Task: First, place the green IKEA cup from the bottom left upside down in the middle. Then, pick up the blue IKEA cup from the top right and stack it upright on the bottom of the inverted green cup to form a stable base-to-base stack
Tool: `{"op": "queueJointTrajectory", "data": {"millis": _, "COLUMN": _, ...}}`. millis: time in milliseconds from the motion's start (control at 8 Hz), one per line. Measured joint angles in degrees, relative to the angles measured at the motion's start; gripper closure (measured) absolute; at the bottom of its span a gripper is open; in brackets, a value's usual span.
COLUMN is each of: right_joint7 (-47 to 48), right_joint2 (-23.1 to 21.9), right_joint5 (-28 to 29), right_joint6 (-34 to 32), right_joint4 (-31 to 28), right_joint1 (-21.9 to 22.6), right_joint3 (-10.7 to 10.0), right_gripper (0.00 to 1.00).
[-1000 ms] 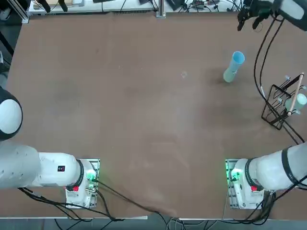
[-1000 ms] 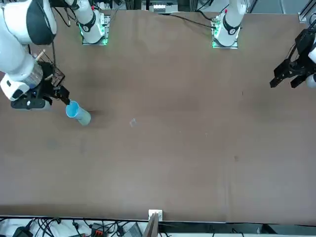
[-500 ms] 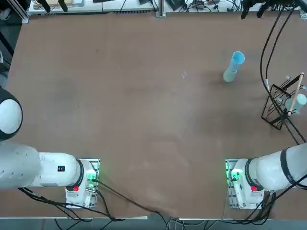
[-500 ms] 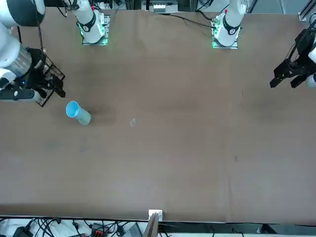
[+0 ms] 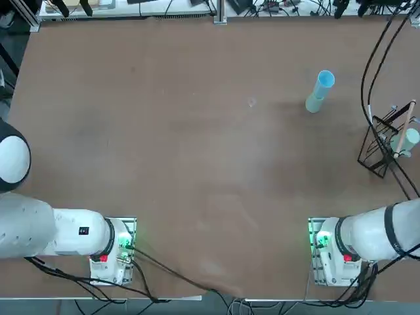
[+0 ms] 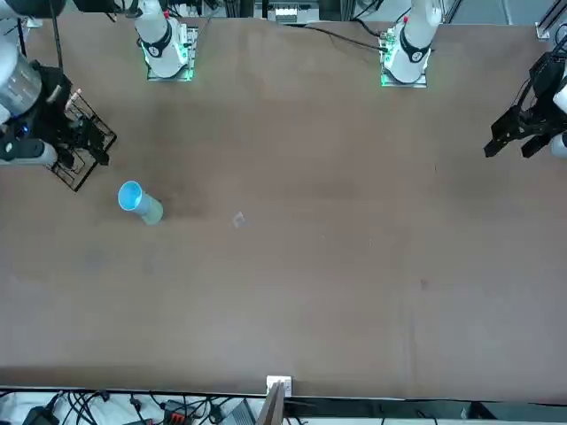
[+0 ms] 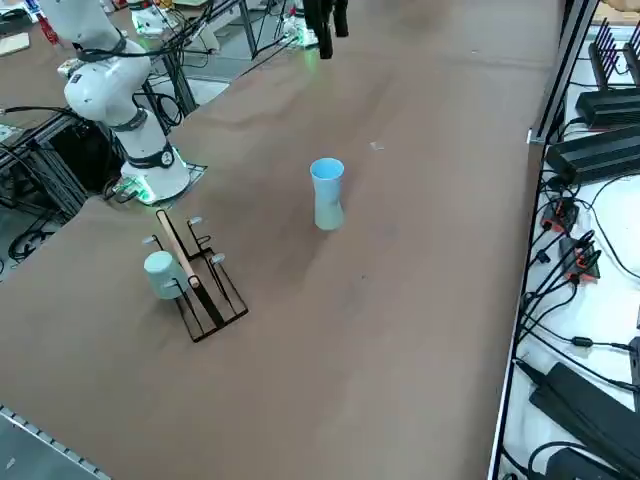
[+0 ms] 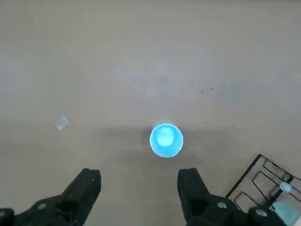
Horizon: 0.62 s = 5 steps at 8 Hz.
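Note:
The blue cup (image 5: 325,80) stands upright at the far right of the table, its open rim up. Under it is the pale green cup (image 5: 314,103), upside down, so the two form one tall stack (image 7: 327,196). The wrist view looks straight down into the blue cup (image 8: 166,140). My right gripper (image 8: 141,188) hangs open and empty, high above the stack and apart from it. In the top view the right gripper (image 5: 351,6) shows at the table's far edge.
A black wire rack (image 5: 380,147) with a wooden stick and a pale green object (image 5: 410,138) stands at the table's right edge, near the stack. A small clear scrap (image 5: 251,102) lies left of the stack. Cables hang from my right arm above the rack.
My right gripper has pulled away from the stack, rising almost straight up. The stack has stayed in place.

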Motion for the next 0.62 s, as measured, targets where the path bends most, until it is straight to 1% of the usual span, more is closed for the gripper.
{"op": "queueJointTrajectory", "data": {"millis": 250, "right_joint7": -1.31, "right_joint2": -1.59, "right_joint5": 0.12, "right_joint6": -2.79, "right_joint4": 0.0, "right_joint1": -0.1, "right_joint3": 0.01, "right_gripper": 0.0}}
{"op": "queueJointTrajectory", "data": {"millis": 625, "right_joint7": -7.57, "right_joint2": -3.11, "right_joint5": 0.28, "right_joint6": -3.83, "right_joint4": 0.03, "right_joint1": -0.91, "right_joint3": -0.1, "right_gripper": 0.0}}
